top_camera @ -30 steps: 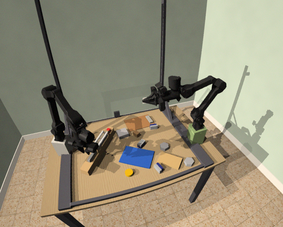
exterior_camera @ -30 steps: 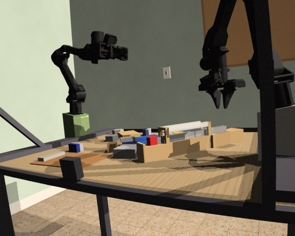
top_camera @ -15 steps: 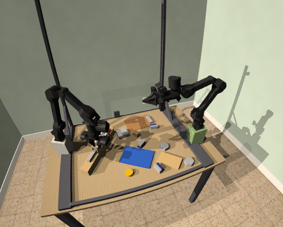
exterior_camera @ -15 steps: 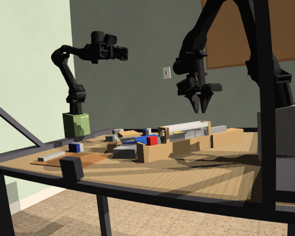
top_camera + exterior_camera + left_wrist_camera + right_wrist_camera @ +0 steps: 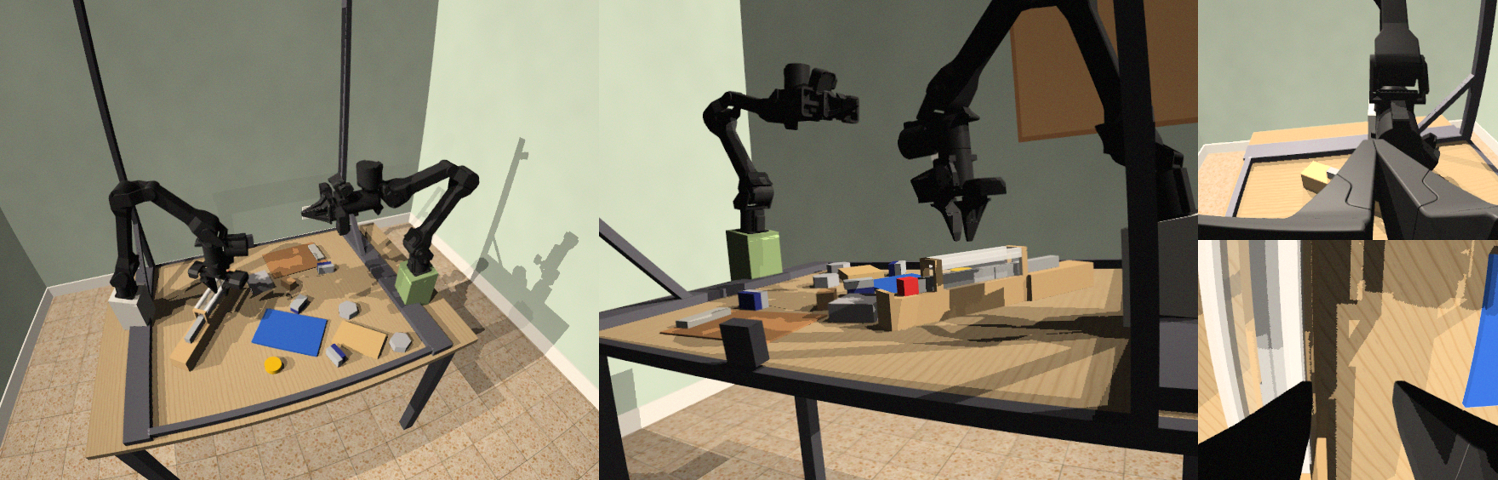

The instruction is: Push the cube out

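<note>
The wooden channel [image 5: 208, 320] lies on the table with a pale see-through roof [image 5: 978, 257]. The red cube [image 5: 907, 286] sits at the channel's end with the short ledge and raised lip. A grey rod [image 5: 1041, 262] sticks out of the other end. My right gripper [image 5: 966, 235] hangs above the roofed part of the channel, fingers pointing down, slightly open and empty. It also shows in the top view [image 5: 215, 284] and in the right wrist view [image 5: 1352, 391], over the roof edge. My left gripper [image 5: 305, 214] is shut and empty, held high over the table's far side, and shows in the exterior view [image 5: 853, 109].
A blue mat [image 5: 289, 332], a yellow disc [image 5: 273, 364], a tan board [image 5: 360, 339], two grey hexagons [image 5: 348, 310] [image 5: 400, 341], a brown mat [image 5: 289, 260] and several small grey blocks lie beside the channel. A dark block [image 5: 852, 309] sits close to the cube's end.
</note>
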`<state>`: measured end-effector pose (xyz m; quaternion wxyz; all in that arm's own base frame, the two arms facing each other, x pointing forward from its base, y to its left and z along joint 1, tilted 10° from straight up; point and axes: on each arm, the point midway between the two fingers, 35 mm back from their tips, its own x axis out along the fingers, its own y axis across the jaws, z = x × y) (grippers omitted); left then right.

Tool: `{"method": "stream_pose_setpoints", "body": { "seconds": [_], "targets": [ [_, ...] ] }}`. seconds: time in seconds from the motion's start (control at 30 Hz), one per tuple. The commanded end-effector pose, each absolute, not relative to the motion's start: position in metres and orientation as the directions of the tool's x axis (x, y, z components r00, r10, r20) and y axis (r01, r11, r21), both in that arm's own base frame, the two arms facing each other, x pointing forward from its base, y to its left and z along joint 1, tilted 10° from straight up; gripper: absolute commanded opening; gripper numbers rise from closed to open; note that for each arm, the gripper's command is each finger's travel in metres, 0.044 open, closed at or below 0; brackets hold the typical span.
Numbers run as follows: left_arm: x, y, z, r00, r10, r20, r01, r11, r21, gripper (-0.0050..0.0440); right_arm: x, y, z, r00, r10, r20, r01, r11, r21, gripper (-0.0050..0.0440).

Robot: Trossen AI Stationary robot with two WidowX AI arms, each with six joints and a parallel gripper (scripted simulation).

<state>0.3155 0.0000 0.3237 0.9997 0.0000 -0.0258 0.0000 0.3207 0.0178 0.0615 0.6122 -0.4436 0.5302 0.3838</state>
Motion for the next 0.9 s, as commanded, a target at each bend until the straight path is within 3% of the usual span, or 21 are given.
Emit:
{"method": "stream_pose_setpoints", "body": {
  "seconds": [0.0,0.87],
  "targets": [
    [0.314,0.000,0.332,0.997,-0.003,0.072,0.002,1.000,0.003,0.0000,0.333,0.045,0.066,0.163,-0.005,-0.987,-0.936,0.315,-0.156,0.0170],
    [0.314,0.000,0.332,0.997,-0.003,0.072,0.002,1.000,0.003,0.0000,0.333,0.132,0.062,0.182,0.009,-0.983,-0.934,0.313,-0.170,0.0170]
  ]
}}
